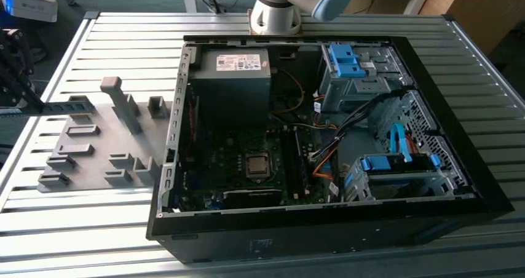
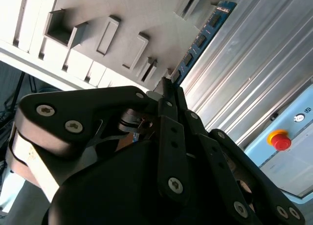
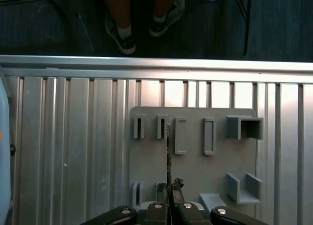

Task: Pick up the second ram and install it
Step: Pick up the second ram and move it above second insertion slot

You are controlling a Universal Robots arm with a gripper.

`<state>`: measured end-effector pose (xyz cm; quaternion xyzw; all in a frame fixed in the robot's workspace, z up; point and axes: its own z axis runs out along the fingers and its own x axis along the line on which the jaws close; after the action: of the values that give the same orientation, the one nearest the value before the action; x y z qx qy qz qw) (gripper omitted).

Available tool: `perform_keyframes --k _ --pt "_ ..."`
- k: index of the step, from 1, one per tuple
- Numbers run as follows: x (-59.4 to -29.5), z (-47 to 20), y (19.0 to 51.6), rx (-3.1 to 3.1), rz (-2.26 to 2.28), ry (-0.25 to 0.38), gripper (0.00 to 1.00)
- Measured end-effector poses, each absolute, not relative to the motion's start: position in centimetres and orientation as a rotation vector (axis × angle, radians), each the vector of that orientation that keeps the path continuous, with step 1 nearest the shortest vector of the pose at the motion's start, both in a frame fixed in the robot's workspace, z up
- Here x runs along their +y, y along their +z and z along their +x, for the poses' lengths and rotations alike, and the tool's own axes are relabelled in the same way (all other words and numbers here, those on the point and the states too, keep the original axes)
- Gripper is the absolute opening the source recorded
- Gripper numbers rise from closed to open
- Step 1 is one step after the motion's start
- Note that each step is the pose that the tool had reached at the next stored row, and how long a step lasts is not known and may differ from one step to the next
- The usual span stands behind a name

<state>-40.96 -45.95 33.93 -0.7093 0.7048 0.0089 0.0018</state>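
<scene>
Robot gripper (image 2: 168, 84) with fingers pinched shut on one end of the second ram (image 2: 199, 41), a thin blue stick reaching out over the grey holder tray (image 2: 146, 10). A firm, square hold seems best, so it neither twists nor snags the tray's raised blocks.

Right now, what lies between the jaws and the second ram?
Nothing. In the second wrist view the gripper has its jaws shut directly on the second ram; the grey holder plate shows behind it.
</scene>
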Motion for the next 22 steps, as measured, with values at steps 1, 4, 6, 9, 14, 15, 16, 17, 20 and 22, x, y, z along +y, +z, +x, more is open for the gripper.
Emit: perform_keyframes --k 1,4,6,9,14,15,16,17,20,22 --pt "-46.0 -41.0 34.0 2.212 -2.226 0.028 0.14" --pt "-46.0 -41.0 34.3 2.212 -2.226 0.028 0.14" --pt "-46.0 -41.0 34.4 2.212 -2.226 0.028 0.14" --pt "-46.0 -41.0 34.7 2.212 -2.226 0.028 0.14" --pt "-46.0 -41.0 35.1 2.212 -2.226 0.028 0.14" --pt "-46.0 -41.0 35.2 2.212 -2.226 0.028 0.14" --pt "-46.0 -41.0 35.2 2.212 -2.226 0.028 0.14" --pt "-46.0 -41.0 35.3 2.212 -2.226 0.028 0.14" --pt "-46.0 -41.0 35.5 2.212 -2.226 0.028 0.14" --pt "-46.0 -41.0 35.7 2.212 -2.226 0.028 0.14"
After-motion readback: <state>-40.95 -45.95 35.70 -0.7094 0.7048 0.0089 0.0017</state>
